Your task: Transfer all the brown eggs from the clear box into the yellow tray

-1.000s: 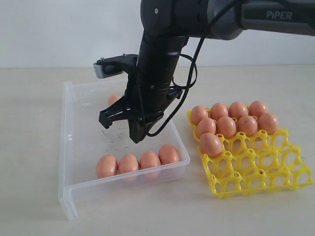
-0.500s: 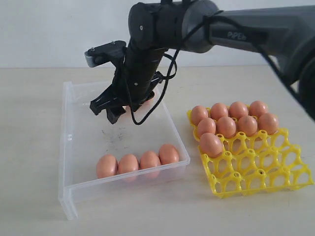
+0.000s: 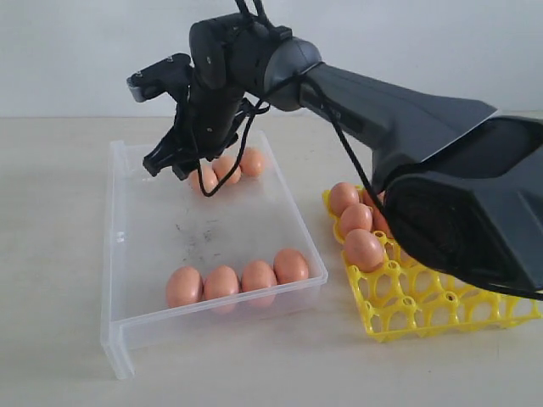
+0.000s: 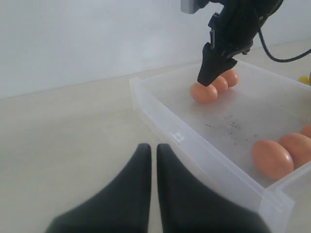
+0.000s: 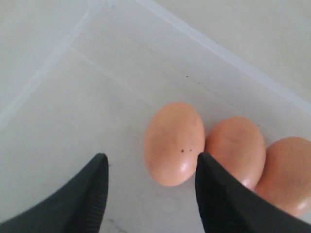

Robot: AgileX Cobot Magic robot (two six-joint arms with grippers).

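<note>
Left claw (image 4: 151, 150) pinched closed over desk (image 4: 73, 126) beside clear box (image 3: 119, 254). Four brown eggs (image 3: 237, 282) line box near wall; mid floor free. Yellow tray (image 3: 424, 305) toward desk right edge, near cells open. Right claw (image 3: 166, 170) spread wide above end egg (image 5: 174, 143) of three against far wall.

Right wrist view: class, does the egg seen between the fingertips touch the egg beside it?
Touching. The right wrist view shows that egg and its neighbour meeting side to side, with no clear box floor visible between them.
</note>
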